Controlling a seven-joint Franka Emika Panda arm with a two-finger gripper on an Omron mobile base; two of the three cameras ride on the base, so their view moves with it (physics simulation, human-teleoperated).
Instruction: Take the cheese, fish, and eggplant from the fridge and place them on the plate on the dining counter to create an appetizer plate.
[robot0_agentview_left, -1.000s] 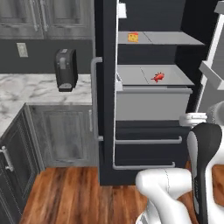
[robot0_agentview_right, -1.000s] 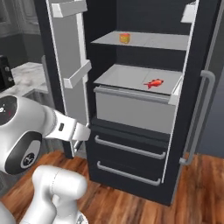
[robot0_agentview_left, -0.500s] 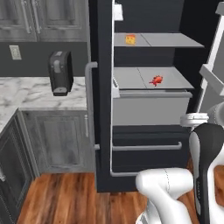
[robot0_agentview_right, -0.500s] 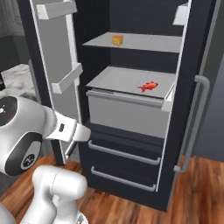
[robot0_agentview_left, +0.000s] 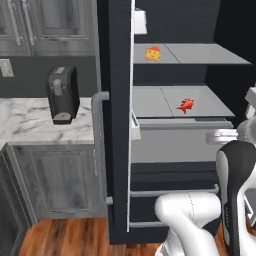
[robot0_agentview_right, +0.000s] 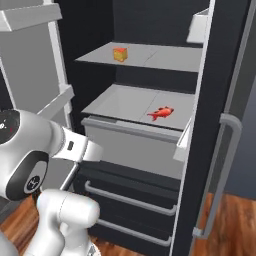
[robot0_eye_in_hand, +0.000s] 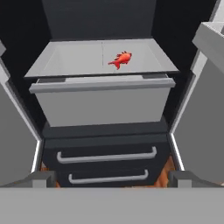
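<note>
dark open fridge (robot0_agentview_left: 117, 150) fills the background, pale shelves inside. fingers (robot0_eye_in_hand: 112, 179) are spread wide, grasping nothing. well beyond them and a little above, the fish (robot0_eye_in_hand: 120, 59) lies on the middle shelf; the cheese (robot0_agentview_right: 119, 54) sits higher, on the upper shelf.

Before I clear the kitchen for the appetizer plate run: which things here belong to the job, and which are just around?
For the job:
- cheese, upper shelf
- fish, lower shelf
- fridge, doors open
- gripper, open, holding nothing

Just around:
- coffee machine on the short marble top
- grey cabinets
</note>
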